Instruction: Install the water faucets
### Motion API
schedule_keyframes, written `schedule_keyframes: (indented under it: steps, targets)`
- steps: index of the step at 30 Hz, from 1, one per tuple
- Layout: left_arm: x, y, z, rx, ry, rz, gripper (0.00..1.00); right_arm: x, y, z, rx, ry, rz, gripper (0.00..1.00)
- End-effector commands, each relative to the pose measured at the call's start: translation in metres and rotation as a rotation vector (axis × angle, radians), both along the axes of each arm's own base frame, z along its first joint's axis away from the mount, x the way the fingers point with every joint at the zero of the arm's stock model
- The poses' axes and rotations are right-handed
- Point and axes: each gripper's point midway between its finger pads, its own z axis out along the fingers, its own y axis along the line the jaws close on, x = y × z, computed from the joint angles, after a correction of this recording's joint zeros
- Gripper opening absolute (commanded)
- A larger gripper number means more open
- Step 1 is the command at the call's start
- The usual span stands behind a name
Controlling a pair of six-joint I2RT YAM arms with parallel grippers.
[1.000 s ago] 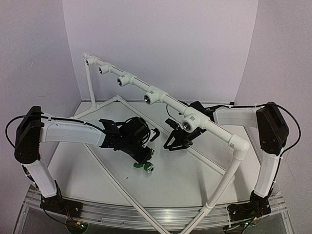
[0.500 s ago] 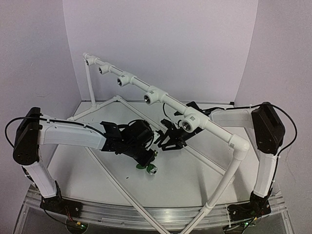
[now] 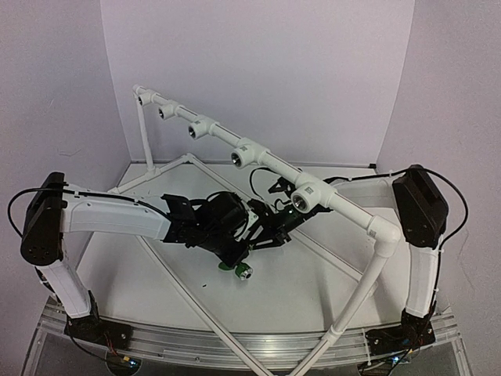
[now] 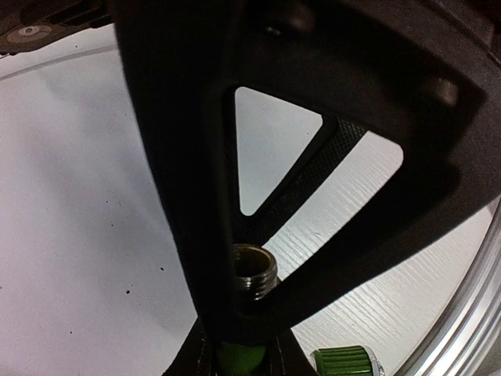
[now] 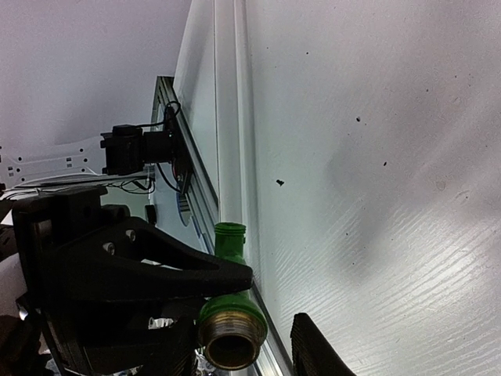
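White tabletop (image 3: 297,286) — pipe frame (image 3: 274,163) near green tap (image 3: 237,270) in left gripper (image 3: 235,253).

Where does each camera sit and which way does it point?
Top: above, behind; looks down on table, pipe frame, left arm, right arm.
Left wrist: on left arm, looks along its dark fingers at the green tap.
Right wrist: on right arm, faces the tap's threaded end; one fingertip shows.
All three share the tap.

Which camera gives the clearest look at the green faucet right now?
Right wrist: the green faucet is close, with its threaded mouth and green body clear. Left wrist shows mainly its threaded end, the rest largely hidden; top external shows it small and partly covered.
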Motion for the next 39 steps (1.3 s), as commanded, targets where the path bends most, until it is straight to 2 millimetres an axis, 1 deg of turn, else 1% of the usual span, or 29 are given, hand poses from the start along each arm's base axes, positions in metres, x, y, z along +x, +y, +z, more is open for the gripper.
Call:
schedule_keyframes:
  steps: [1,5,8,9,13,15,17,18,21,24,26,27,28,29,32,35,39]
  targets:
    - [0.009,-0.015,0.040,-0.099,-0.079,-0.004,0.14,0.000,0.010,0.007,0.042,-0.006,0.026,0.40]
    - [0.009,-0.014,0.040,-0.101,-0.082,0.001,0.14,-0.003,0.010,0.010,0.059,0.008,0.041,0.41]
    - [0.010,-0.014,0.041,-0.104,-0.086,0.003,0.15,-0.007,0.011,0.012,0.068,0.014,0.055,0.39]
    - [0.010,-0.015,0.041,-0.106,-0.088,0.003,0.15,-0.008,0.012,0.012,0.068,0.014,0.058,0.37]
    - [0.010,-0.015,0.042,-0.105,-0.091,-0.003,0.16,-0.009,0.013,0.012,0.069,0.015,0.061,0.19]
    - [0.010,-0.015,0.043,-0.101,-0.090,-0.003,0.19,-0.009,0.014,0.013,0.069,0.016,0.060,0.10]
    - [0.009,-0.013,0.043,-0.095,-0.081,0.006,0.26,-0.009,0.014,0.014,0.071,0.024,0.058,0.02]
    - [0.008,-0.011,0.044,-0.091,-0.073,0.013,0.32,-0.008,0.014,0.015,0.072,0.027,0.057,0.00]
    - [0.006,-0.004,0.047,-0.086,-0.041,0.054,0.53,-0.007,0.012,0.020,0.082,0.036,0.055,0.00]
    - [0.001,0.010,0.055,-0.107,-0.007,0.124,0.67,0.001,0.009,0.029,0.098,0.040,0.039,0.00]
    - [-0.004,0.022,0.064,-0.140,0.011,0.172,0.81,0.007,0.007,0.037,0.114,0.020,0.030,0.00]
    - [-0.007,0.030,0.068,-0.157,0.024,0.197,0.85,0.012,0.005,0.042,0.123,0.009,0.023,0.00]
    - [-0.011,0.038,0.069,-0.172,0.043,0.227,0.93,0.016,0.003,0.047,0.132,0.000,0.016,0.00]
    - [-0.014,0.046,0.074,-0.192,0.054,0.257,0.98,0.020,0.001,0.053,0.144,-0.009,0.011,0.00]
    - [-0.021,0.071,0.084,-0.273,0.084,0.356,1.00,0.033,-0.004,0.071,0.179,-0.053,-0.003,0.00]
    - [-0.022,0.096,0.108,-0.425,0.077,0.482,1.00,0.036,-0.004,0.094,0.234,-0.116,0.018,0.00]
    - [-0.028,0.110,0.139,-0.665,0.067,0.491,1.00,0.034,-0.001,0.111,0.287,-0.137,0.055,0.00]
